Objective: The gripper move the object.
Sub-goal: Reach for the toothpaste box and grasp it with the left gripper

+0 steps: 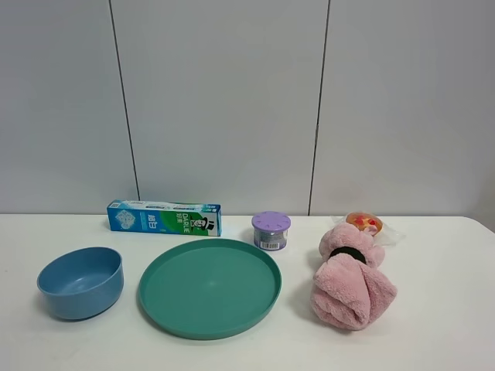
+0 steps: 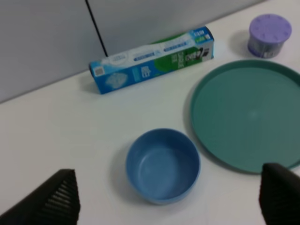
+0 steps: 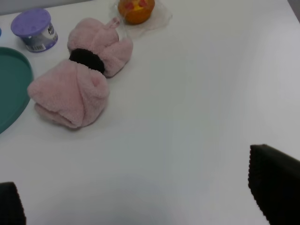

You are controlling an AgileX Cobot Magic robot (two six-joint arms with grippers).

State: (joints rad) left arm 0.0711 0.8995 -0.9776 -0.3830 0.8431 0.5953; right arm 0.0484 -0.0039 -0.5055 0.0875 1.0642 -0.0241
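The blue bowl sits farthest left on the white counter, upright. Behind it and a little to the right, the toothpaste carton lies on its long side at the back of the counter, close to the grey panelled wall. Its blue end points left and its green part right, and it touches nothing else. In front of the carton is a round teal plate, just beside the bowl but apart from it. A small purple-lidded jar stands near the plate's far right rim. Further right lies a pink rolled towel cinched by a black band. An orange cake in clear wrapping sits close behind it.

The left tool hangs above the counter near the bowl. Its dark fingers are spread wide with nothing between them, and the carton is well beyond. The right tool is likewise wide and holds nothing, over bare counter to the right of the towel.
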